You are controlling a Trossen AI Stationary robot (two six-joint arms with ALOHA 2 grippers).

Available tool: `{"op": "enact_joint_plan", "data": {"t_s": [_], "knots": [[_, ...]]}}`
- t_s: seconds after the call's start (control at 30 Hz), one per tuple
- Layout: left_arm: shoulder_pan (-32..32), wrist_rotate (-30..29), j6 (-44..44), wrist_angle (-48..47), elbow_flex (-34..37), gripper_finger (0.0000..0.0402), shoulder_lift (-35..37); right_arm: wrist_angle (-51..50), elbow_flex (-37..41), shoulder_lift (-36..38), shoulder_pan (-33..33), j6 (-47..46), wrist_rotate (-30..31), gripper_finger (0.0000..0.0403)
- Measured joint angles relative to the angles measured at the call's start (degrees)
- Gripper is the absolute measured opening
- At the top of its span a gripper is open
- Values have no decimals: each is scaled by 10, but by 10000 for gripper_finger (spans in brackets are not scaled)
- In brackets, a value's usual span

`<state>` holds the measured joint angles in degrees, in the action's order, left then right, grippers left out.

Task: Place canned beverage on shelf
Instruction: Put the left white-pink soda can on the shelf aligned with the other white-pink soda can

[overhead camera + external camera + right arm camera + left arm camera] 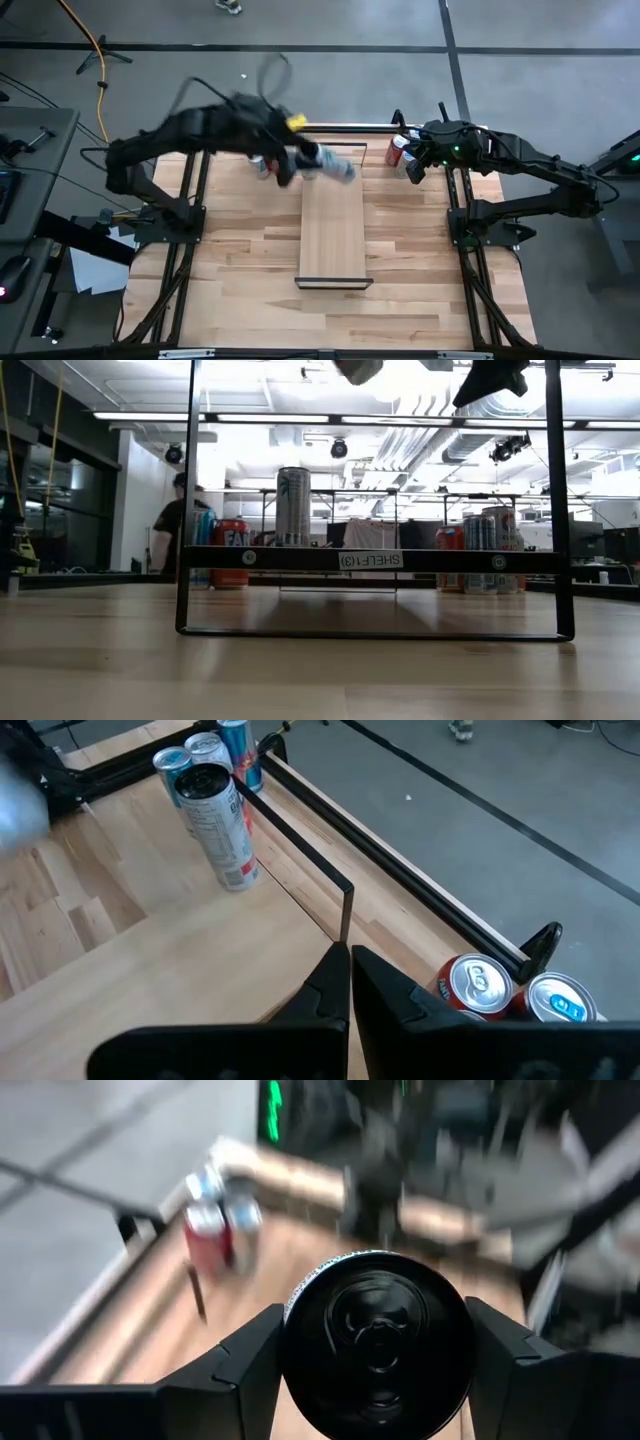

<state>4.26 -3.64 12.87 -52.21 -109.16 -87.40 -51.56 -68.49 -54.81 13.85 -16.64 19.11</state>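
Where the overhead camera looks down, the left pincer (322, 163) grips a can (338, 167) tipped on its side at the far end of the shelf (333, 235), at the frame's upper centre; the right pincer (412, 168), clenched on nothing, sits upper right beside a small cluster of cans (397, 152) on the bench (240, 270). Blurred cans show under the left arm, too smeared to count.

At bench height, the shelf's front rail (370, 560) carries a tag reading "SHELF1(3)". One tall silver can (293, 507) stands at centre; behind it, left, are two cans, one red and lettered "FA"; right, about three more. A person (178, 525) stands at far left.

From the left wrist, dark fingers (245, 1365) clasp the black can top (378, 1342) at lower centre; three cans (222, 1230) stand upper left.

From the right wrist, shut fingers (350, 995) point at the shelf frame (345, 910); four cans stand upper left, two lower right.
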Motion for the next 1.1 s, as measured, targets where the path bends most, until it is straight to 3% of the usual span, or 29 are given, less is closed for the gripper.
{"op": "enact_joint_plan", "data": {"t_s": [0.17,0.6,1.1], "knots": [[-23,2,-23,-68,0,189,-67,0,0,0,0,-1,0,0],[1,-18,-50,-114,0,190,-230,-1,0,0,0,-14,-12,0],[18,-9,-56,-82,-1,211,-244,-9,0,0,0,-11,-13,0]]}}
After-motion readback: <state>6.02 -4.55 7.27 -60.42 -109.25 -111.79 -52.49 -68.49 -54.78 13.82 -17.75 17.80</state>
